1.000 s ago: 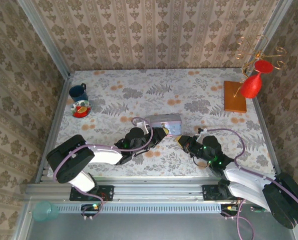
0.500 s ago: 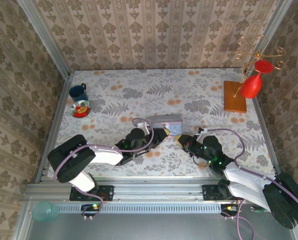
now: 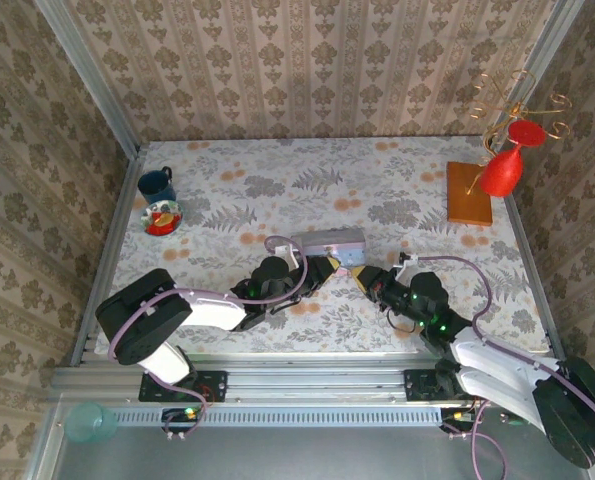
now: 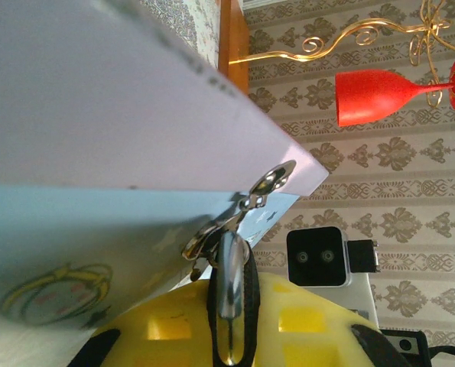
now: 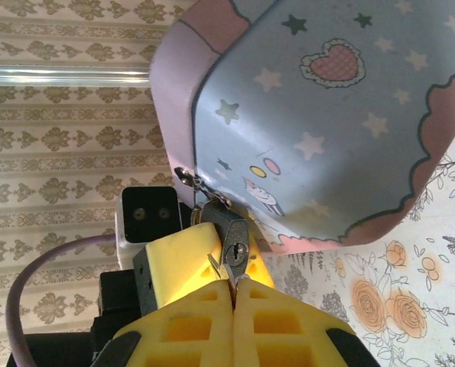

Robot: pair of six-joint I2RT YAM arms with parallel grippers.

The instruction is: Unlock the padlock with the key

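Observation:
The small dark padlock (image 5: 232, 233) hangs by its shackle (image 4: 212, 238) from the latch of the pastel tin box (image 3: 327, 243). My left gripper (image 4: 232, 336) is shut on the padlock body (image 4: 231, 287), holding it edge-on between the yellow pads. In the right wrist view the keyhole (image 5: 238, 251) faces my right gripper (image 5: 233, 294). That gripper is shut on the thin metal key (image 5: 232, 273), whose tip sits just below the keyhole. In the top view the left gripper (image 3: 327, 268) and right gripper (image 3: 361, 277) meet at the box's near corner.
A red wine glass (image 3: 500, 172) hangs on a gold wire stand with a wooden base (image 3: 469, 193) at the back right. A blue mug (image 3: 157, 184) and a small bowl (image 3: 162, 217) stand at the far left. Patterned walls enclose the table.
The right gripper has edged slightly up toward the box and padlock. The left arm has hardly moved.

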